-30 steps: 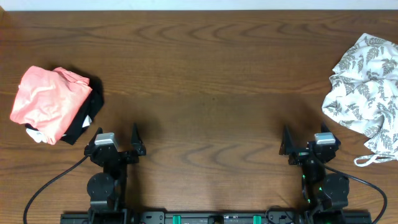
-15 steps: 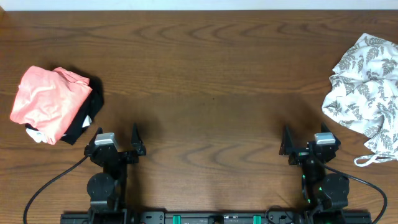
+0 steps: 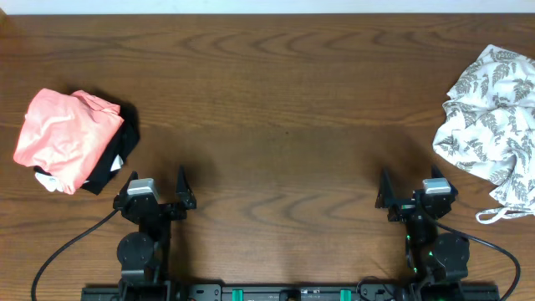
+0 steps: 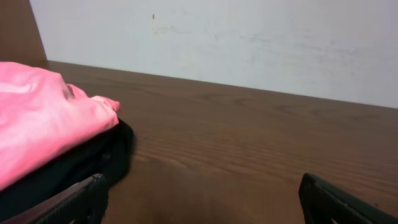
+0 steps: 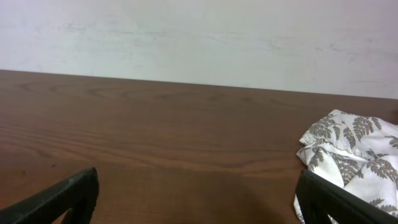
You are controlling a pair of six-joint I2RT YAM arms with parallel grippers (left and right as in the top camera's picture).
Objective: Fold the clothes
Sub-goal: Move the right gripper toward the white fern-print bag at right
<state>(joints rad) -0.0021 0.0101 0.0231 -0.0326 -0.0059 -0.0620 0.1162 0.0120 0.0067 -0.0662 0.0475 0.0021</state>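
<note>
overhead: clothes [image 3: 493, 125] lie crumpled at the right edge of the table [image 3: 276, 100]; left gripper [image 3: 155, 187] and right gripper [image 3: 411, 189] sit at its near edge, both spread wide, empty | left wrist: jaws wide; pink garment [image 4: 37, 124] on black cloth [image 4: 93, 162], table's left | right wrist: jaws wide; clothes [image 5: 354, 155] untouched, table's right

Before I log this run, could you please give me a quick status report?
Left gripper and right gripper open, empty. Fern-print garment crumpled at far right, untouched. Nothing in the way.

Black left gripper [image 3: 156, 182]; black right gripper [image 3: 415, 182]; silver wrist blocks [image 3: 141, 187]; black cables [image 3: 84, 231].
</note>
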